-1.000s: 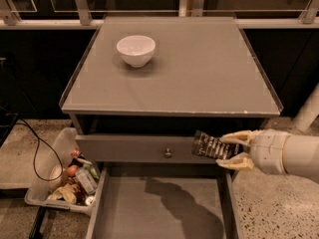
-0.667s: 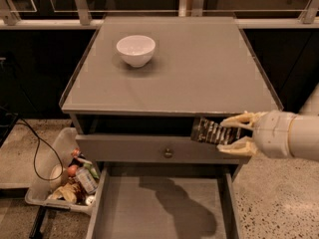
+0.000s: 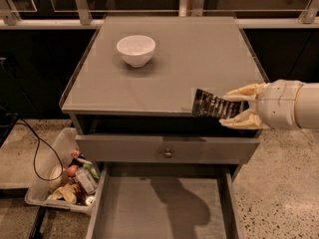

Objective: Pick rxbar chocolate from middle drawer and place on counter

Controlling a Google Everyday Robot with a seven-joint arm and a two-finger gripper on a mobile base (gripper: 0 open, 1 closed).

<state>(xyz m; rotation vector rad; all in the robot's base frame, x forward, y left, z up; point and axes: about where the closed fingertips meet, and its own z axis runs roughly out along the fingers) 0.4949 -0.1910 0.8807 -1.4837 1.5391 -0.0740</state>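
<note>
My gripper (image 3: 238, 108) reaches in from the right and is shut on the rxbar chocolate (image 3: 212, 105), a flat black bar with white lettering. The bar sticks out to the left of the fingers (image 3: 242, 91) and hangs in the air at the front right edge of the counter (image 3: 199, 54), level with its rim. The middle drawer (image 3: 164, 210) is pulled open below, its flat grey floor bare apart from the arm's shadow.
A white bowl (image 3: 135, 49) stands on the counter's back left. A closed drawer front with a round metal knob (image 3: 168, 153) sits between counter and open drawer. A clear plastic bin (image 3: 67, 176) of packets and bottles lies on the floor at left, beside a black cable (image 3: 35, 153).
My gripper has risen with the bar, from in front of the upper drawer front to the height of the counter's front edge, shifting slightly right.
</note>
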